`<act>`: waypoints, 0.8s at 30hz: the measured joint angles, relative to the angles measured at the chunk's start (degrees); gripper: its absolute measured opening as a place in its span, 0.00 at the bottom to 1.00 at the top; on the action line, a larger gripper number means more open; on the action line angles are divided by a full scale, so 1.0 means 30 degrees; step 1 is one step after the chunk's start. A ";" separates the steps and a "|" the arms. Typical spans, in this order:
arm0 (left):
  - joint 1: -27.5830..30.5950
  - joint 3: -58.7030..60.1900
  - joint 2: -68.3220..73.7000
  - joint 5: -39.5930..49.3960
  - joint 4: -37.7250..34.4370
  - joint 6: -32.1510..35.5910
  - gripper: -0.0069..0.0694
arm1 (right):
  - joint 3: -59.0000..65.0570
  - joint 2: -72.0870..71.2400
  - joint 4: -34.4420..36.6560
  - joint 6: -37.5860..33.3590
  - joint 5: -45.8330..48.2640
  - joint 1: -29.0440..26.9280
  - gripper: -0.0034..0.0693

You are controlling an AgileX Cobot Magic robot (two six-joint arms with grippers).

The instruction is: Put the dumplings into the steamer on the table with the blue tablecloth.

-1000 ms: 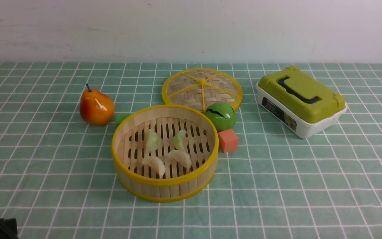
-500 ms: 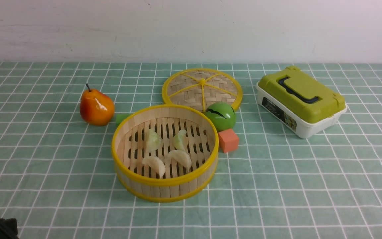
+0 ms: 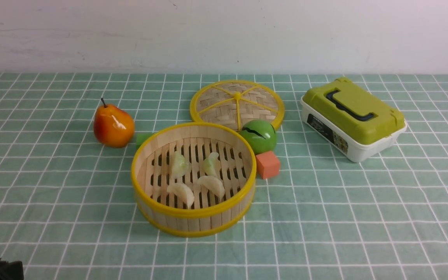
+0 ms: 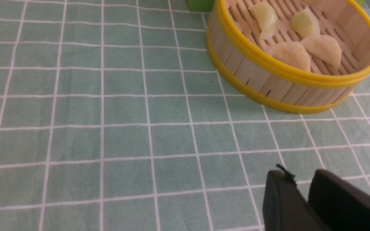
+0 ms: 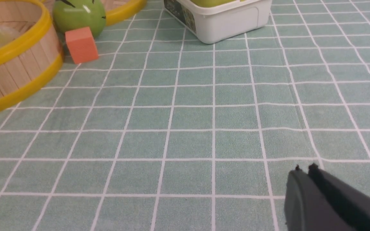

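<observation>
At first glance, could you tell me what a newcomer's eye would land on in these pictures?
Most likely the steamer at the middle of the tablecloth, with four dumplings on its slatted floor. Next, the orange-red pear to its left, and the green-lidded box far right. The woven lid lies flat behind the steamer.

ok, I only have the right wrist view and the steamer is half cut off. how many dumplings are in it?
Observer: Four dumplings lie on the slatted floor of the steamer, by the front view.
Operator: Any out on the cloth?
Observer: None show on the tablecloth in the front view.
Operator: Anything on the steamer's left side?
Observer: A pear stands on the cloth there, apart from the steamer's wall.
</observation>
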 joint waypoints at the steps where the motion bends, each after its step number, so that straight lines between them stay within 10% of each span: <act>1: 0.0000 0.0539 -0.0386 -0.0165 0.0061 0.0000 0.26 | 0.0000 0.0000 0.0000 0.0000 0.0000 0.0000 0.08; 24: 0.6583 0.6560 -0.7644 -0.4213 -0.5575 0.5593 0.07 | 0.0000 0.0000 0.0000 0.0000 0.0022 0.0000 0.12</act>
